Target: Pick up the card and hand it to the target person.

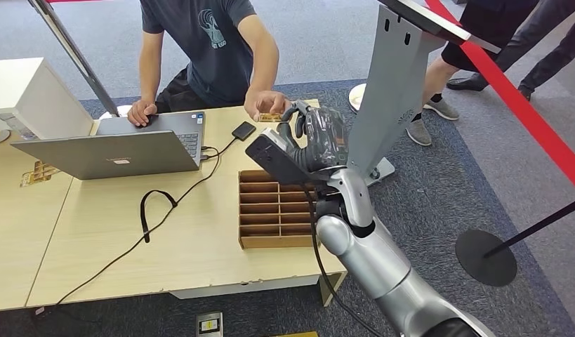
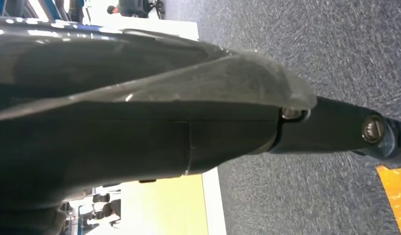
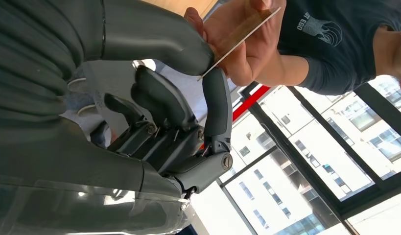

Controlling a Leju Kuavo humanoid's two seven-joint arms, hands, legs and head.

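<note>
A thin tan card point(image 3: 240, 35) is pinched at one end between the thumb and a finger of my right hand point(image 1: 314, 137), which is raised over the table's far right corner. The seated person in the dark T-shirt point(image 1: 214, 42) grips the card's other end with a hand point(image 1: 267, 104); in the head view that hand covers most of the card point(image 1: 272, 116). In the right wrist view my other fingers point(image 3: 164, 98) are curled under the card. My left hand point(image 2: 188, 122) hangs over the carpet with a dark finger point(image 2: 335, 129) stretched out and nothing in it.
A slotted wooden box point(image 1: 277, 210) lies on the light wood table point(image 1: 193, 246) just below my right arm. A laptop point(image 1: 123, 151), a small black device point(image 1: 243, 130) and a cable point(image 1: 158, 203) lie to the left. A grey stand point(image 1: 393, 84), red tape point(image 1: 523, 105) and bystanders' legs point(image 1: 439, 77) are to the right.
</note>
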